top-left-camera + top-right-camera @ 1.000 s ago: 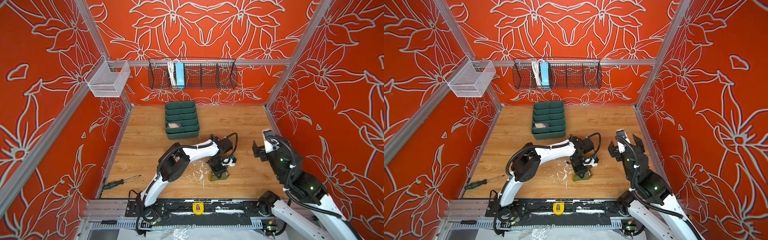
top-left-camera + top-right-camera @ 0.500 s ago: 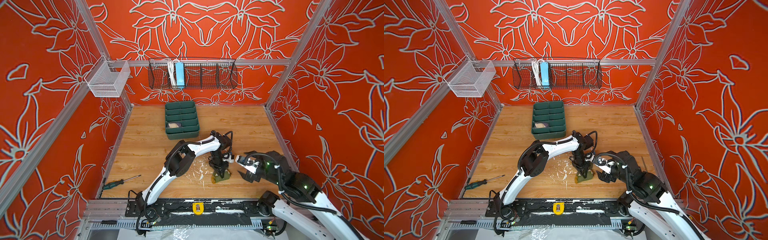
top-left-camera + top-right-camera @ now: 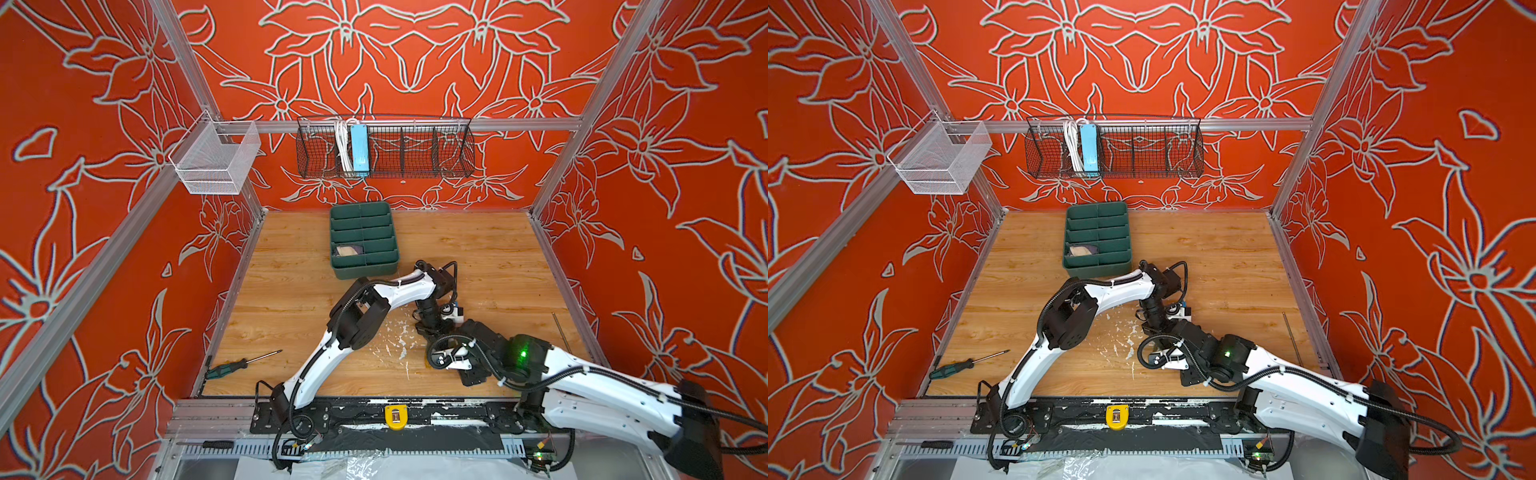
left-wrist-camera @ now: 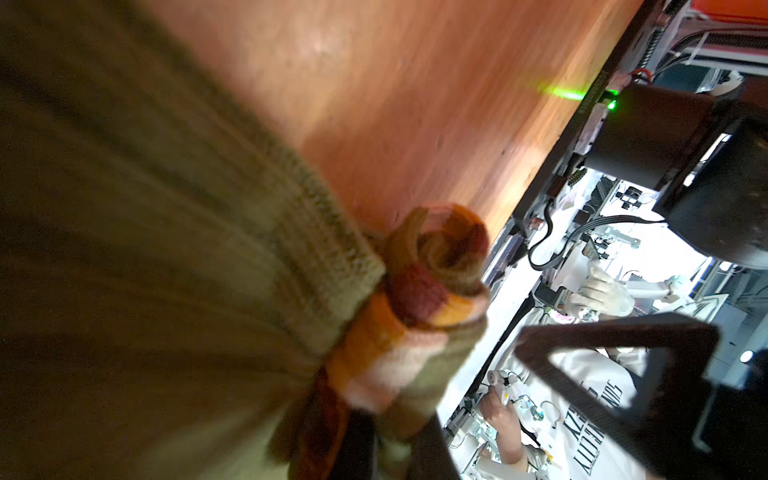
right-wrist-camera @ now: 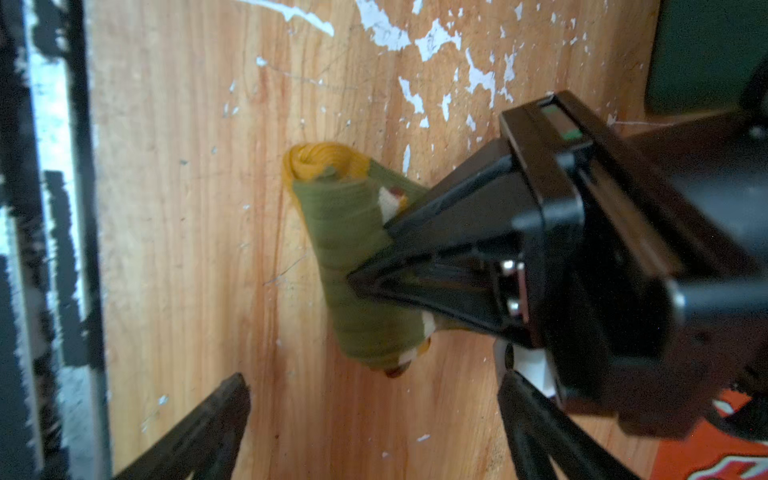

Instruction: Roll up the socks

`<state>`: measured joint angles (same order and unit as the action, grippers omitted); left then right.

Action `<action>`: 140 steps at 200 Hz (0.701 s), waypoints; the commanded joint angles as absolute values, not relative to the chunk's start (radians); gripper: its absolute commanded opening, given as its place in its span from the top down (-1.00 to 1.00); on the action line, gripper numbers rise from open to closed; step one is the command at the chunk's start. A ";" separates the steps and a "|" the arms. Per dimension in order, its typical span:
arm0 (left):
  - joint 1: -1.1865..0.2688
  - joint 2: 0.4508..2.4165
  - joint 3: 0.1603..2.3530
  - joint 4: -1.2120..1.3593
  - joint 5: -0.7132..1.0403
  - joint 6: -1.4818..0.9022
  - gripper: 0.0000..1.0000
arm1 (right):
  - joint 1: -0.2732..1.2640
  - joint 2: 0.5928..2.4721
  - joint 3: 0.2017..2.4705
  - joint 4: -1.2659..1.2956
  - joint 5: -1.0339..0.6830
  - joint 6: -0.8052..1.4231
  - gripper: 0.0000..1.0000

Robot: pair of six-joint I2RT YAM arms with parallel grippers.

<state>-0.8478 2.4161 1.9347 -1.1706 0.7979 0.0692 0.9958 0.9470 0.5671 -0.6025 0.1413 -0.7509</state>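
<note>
You have two arms with two grippers at work here, and you can count only one sock: the olive sock (image 5: 357, 257). It is wound into a tight tube and lies on the wooden table (image 3: 291, 291), close to the front edge and a little right of the middle. Your left gripper (image 5: 365, 272) is closed tight on the middle of this roll and pinches the knit between its fingers. Your right gripper (image 5: 372, 386) stands wide apart and has nothing in it. The striped end of the roll lies between its two fingertips, near both but touching neither. Around the sock you can count one green tray (image 3: 365, 272) with one pale item (image 3: 349, 250) in a compartment on its left side. There is also one screwdriver (image 3: 237, 365) by the left wall, one white mesh basket (image 3: 216, 166), and one black wire basket (image 3: 415, 149) that holds one blue power strip (image 3: 359, 147). In both top views the right arm covers the sock almost fully, so there you learn only where the two grippers meet. The right wrist view gives you the whole roll, with its mustard end curled in a spiral. The left wrist view, rather blurred, gives you the ribbed olive knit from very close, with the orange, brown and cream stripes wound at the other end.
</note>
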 commanded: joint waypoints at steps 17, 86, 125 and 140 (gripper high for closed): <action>-0.858 2.464 1.873 -1.063 0.674 0.071 1.00 | 1.003 0.999 0.488 -0.440 0.184 -0.753 -0.93; -0.857 2.451 1.853 -1.039 0.696 0.083 1.00 | 1.000 0.973 0.378 -0.286 0.206 -0.721 -0.51; -0.855 2.435 1.839 -1.013 0.707 0.083 1.00 | 1.003 1.120 0.419 -0.295 0.159 -0.702 0.38; -0.851 2.423 1.826 -0.993 0.713 0.073 1.00 | 1.003 1.139 0.423 -0.306 0.151 -0.706 0.73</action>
<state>-0.8371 2.3913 1.8744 -1.1080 0.8310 0.0662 0.9951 1.0943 0.4168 -0.3222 0.2131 -0.7040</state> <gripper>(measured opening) 0.090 0.234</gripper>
